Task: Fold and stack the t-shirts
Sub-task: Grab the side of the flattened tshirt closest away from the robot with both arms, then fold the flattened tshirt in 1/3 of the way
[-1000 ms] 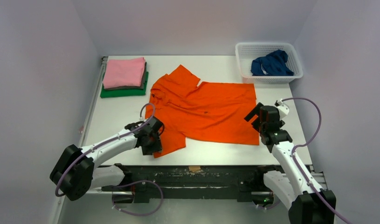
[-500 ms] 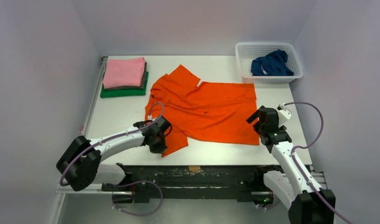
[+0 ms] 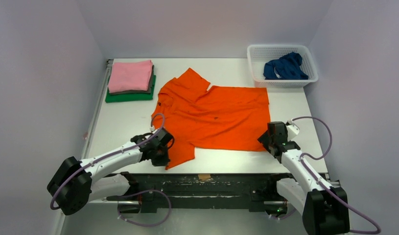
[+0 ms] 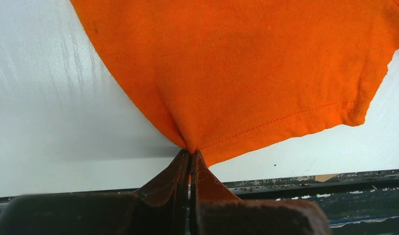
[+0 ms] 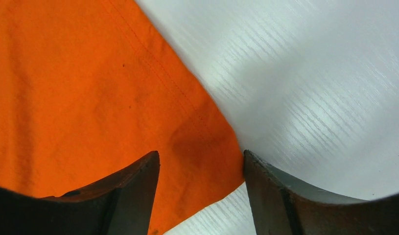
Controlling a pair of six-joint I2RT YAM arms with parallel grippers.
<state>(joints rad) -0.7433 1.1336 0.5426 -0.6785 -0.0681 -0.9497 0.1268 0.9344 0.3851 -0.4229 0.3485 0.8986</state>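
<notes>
Orange t-shirt (image 3: 214,115) spread out mid-desk (image 3: 121,122); left hand (image 4: 190,157) pressed together, pinching the near-left sleeve at its hem; right hand (image 5: 201,164) spread, fingers either side of the near-right hem corner; stack of folded t-shirts (image 3: 130,78) far left, pink on top; dark blue t-shirt (image 3: 285,67) crumpled in basket (image 3: 280,50), far right.

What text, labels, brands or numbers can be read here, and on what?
None readable: the orange shirt, folded shirts, blue shirt, basket and table show no print, label or number.
</notes>
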